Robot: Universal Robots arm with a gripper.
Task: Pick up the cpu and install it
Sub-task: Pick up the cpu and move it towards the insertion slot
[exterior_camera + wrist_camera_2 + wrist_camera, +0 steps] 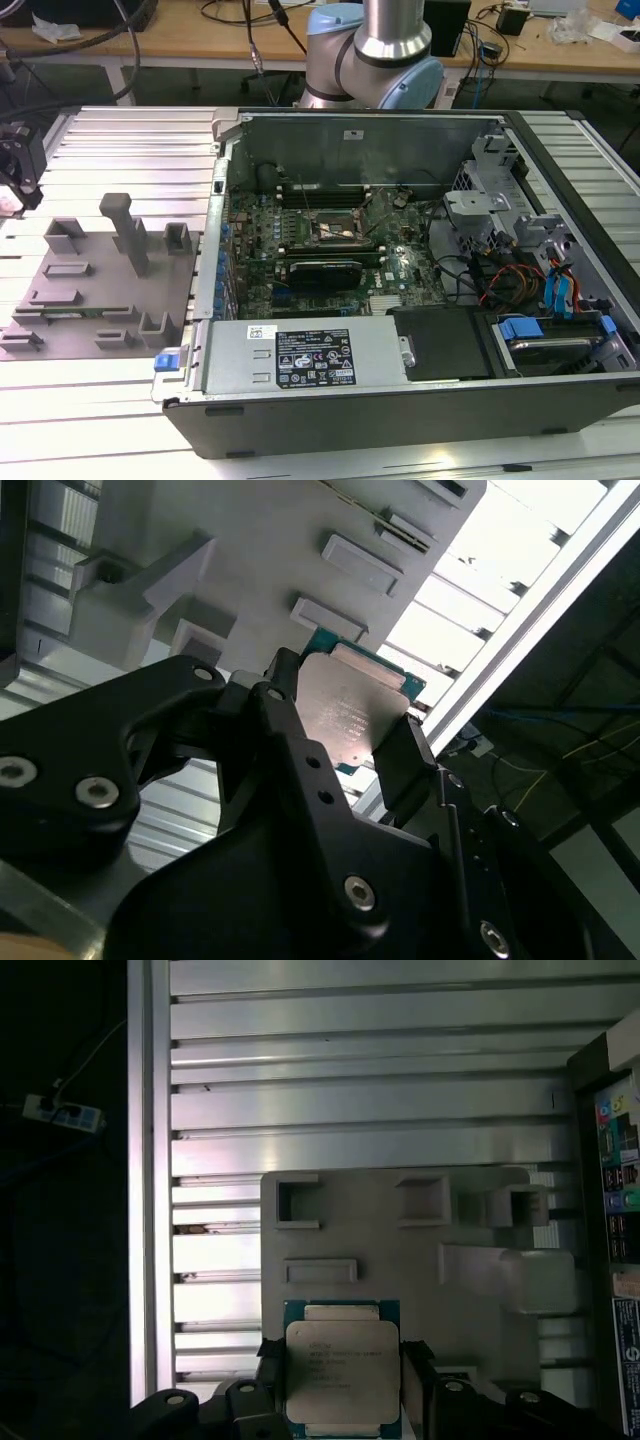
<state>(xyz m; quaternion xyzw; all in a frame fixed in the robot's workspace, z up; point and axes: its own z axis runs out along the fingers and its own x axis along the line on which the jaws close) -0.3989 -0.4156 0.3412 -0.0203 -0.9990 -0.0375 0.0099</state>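
Observation:
The cpu (342,1365) is a small square chip with a silvery metal top on a green board, also seen in the second wrist view (352,712). My gripper (343,1372) is shut on it, one black finger (272,1365) on each side edge. In the second wrist view the gripper (348,720) holds the chip in the air above the gray tray (250,540). The tray (400,1250) lies below and beyond the chip. The black gripper body (20,165) shows at the exterior view's left edge, over the tray's (100,300) far left corner. The motherboard socket (335,228) sits inside the open computer case.
The open computer case (400,400) fills the exterior view's right, with cables, drive bays and a power supply (310,355) along its near wall. The gray tray has raised posts (125,230) and pockets. The ribbed aluminium table (350,1110) ends at an edge (150,1210) beside dark floor.

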